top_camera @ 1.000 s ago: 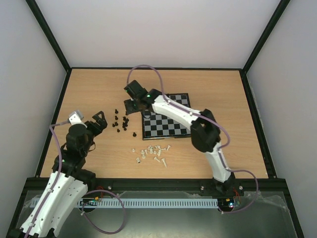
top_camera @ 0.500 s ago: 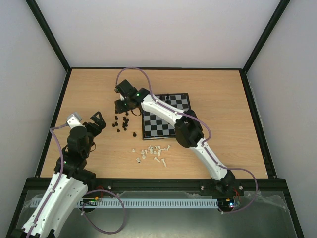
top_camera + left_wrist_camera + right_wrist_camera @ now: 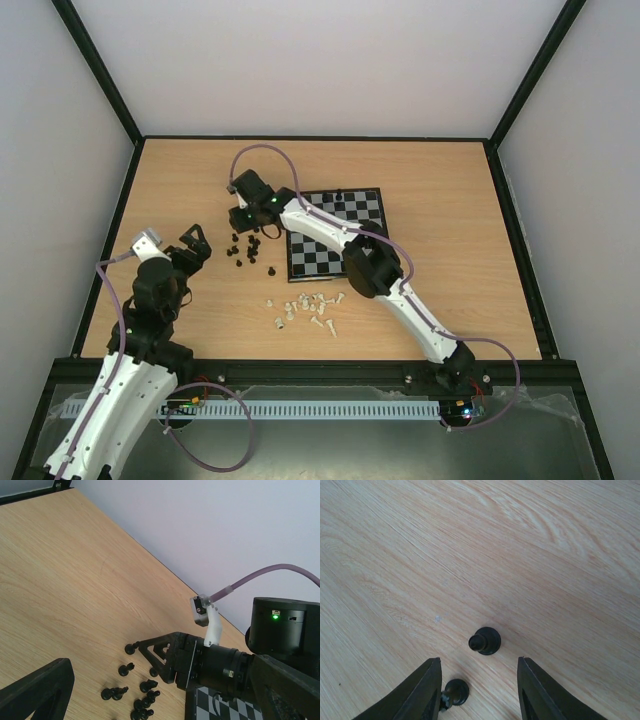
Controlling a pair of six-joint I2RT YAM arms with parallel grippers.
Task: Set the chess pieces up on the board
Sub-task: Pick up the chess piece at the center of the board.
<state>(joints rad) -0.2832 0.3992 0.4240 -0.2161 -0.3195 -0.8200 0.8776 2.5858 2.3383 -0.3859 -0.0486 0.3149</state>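
Seen from above, a wooden desk (image 3: 450, 200) carries a small chequered board (image 3: 365, 215) near its middle. The board is almost bare; a black piece or two (image 3: 340, 193) seem to stand at its far edge. The other black chess pieces (image 3: 243, 250) lie scattered just left of the board. The white chess pieces (image 3: 310, 308) sit in a loose heap near its front-left corner.

The right arm (image 3: 370, 265) reaches across the board, and the right jaws hang over the far side of the black scatter. In the right wrist view they are partly spread, with nothing between them. One upright black piece (image 3: 485, 641) stands just ahead of the gap. A second black piece (image 3: 455, 692) stands against the left finger (image 3: 427, 690). The left arm (image 3: 150, 300) sits left of the scatter, its left jaws spread wide and empty.

Several things could go wrong from here:
- **Missed pinch:** the nearer piece is not yet between the fingers, so a pinch now would likely meet air. It could also clip the piece's round base and flick it away.
- **Toppling:** standing upright, the piece may topple at a light touch.
- **Stray piece:** the one beside the finger could be shoved or dragged along.
- **Crooked grip:** a piece gripped askew may be hard to stand on a square.
- **Knocked pieces:** the forearm stretched over the board could topple whatever stands at its far edge.
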